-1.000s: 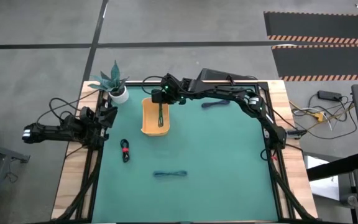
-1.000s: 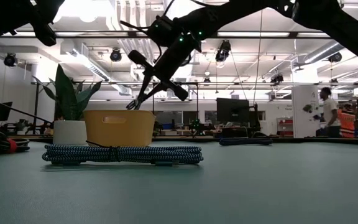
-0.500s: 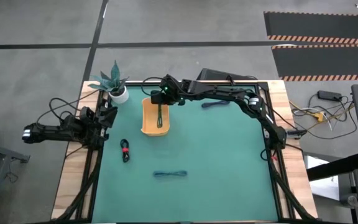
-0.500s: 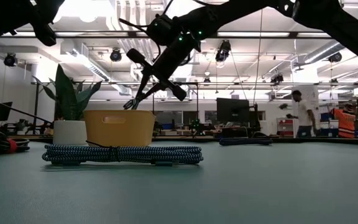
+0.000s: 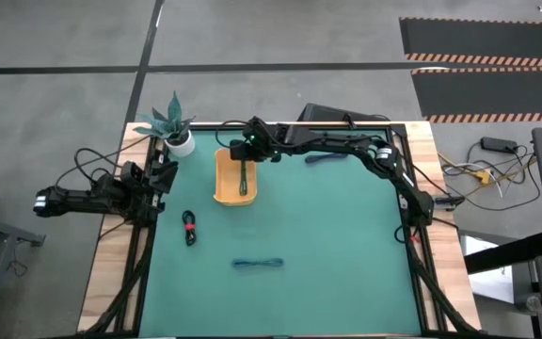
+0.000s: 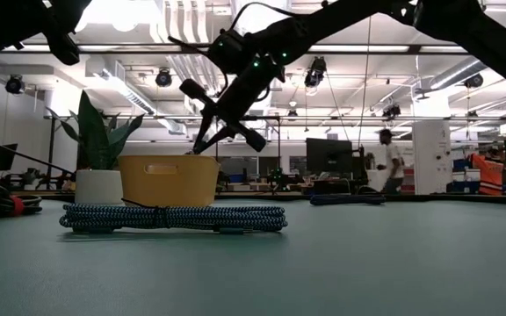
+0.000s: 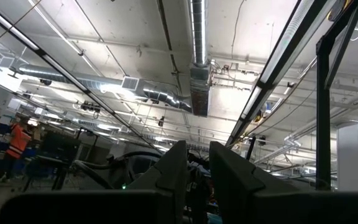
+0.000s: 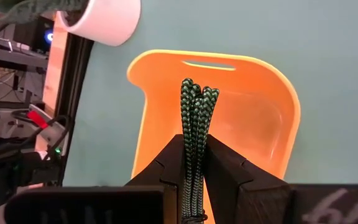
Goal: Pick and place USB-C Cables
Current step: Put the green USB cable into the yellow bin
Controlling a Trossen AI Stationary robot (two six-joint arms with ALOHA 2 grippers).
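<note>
Since the earlier frame the right gripper had tipped steeper above the yellow tray, its jaws clamped on the dark green cable; it probably needed lowering farther before release, while the left gripper waited at the tabletop's left edge, jaws' state unclear.

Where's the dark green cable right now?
The right gripper is shut on the dark green cable, holding it above the yellow tray near the table's far-left side, beside the potted plant.
</note>
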